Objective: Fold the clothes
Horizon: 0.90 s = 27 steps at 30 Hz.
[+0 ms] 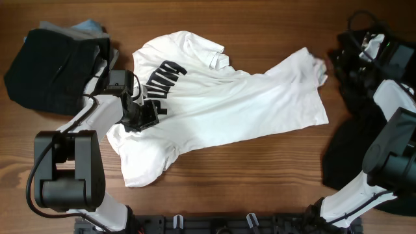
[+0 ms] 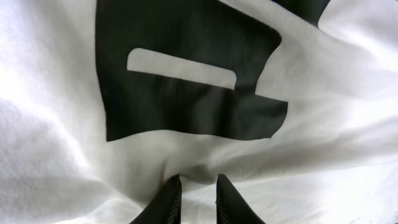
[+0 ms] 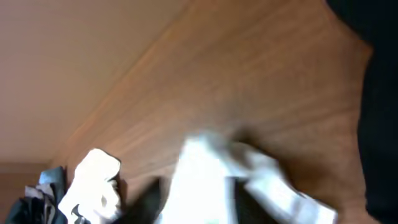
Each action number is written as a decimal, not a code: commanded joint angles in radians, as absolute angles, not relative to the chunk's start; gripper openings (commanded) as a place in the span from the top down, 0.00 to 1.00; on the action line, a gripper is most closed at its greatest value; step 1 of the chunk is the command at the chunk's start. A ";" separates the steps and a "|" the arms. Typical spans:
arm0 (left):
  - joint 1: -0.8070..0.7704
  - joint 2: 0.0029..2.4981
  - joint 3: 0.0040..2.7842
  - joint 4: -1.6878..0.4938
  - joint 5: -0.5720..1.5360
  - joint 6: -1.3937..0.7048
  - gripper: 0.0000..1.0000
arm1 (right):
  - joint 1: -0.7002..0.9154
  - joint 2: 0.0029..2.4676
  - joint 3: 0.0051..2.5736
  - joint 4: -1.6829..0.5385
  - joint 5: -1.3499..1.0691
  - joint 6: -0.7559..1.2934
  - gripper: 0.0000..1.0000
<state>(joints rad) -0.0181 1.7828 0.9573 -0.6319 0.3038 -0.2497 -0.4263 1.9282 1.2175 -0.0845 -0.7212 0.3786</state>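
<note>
Blurred white T-shirt fabric [image 3: 205, 180] shows low against the wooden table [image 3: 249, 74], a black garment [image 3: 379, 124] along the right edge.

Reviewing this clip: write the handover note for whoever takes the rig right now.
Left gripper: jaws narrow, tips on the white short-sleeved PUMA T-shirt beside its lettering; grip unclear.
Right gripper: at the right edge, view blurred, state unclear.
T-shirt lies crumpled, unfolded, mid wooden table; stack of dark clothes far left, black garment right.
Done: nothing on this shirt. Left: flatten and fold it.
</note>
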 commanded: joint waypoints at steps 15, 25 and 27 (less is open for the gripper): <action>0.003 1.835 0.905 -0.644 0.144 -0.258 0.71 | -0.425 1.936 1.149 -0.908 -0.275 0.183 0.39; 0.036 1.831 0.905 -0.684 0.143 -0.240 0.70 | -0.425 1.668 1.240 -1.090 -0.336 0.220 0.96; 0.063 1.831 0.905 -0.681 0.143 -0.240 0.69 | -0.425 1.568 1.240 -1.224 -0.186 0.325 0.96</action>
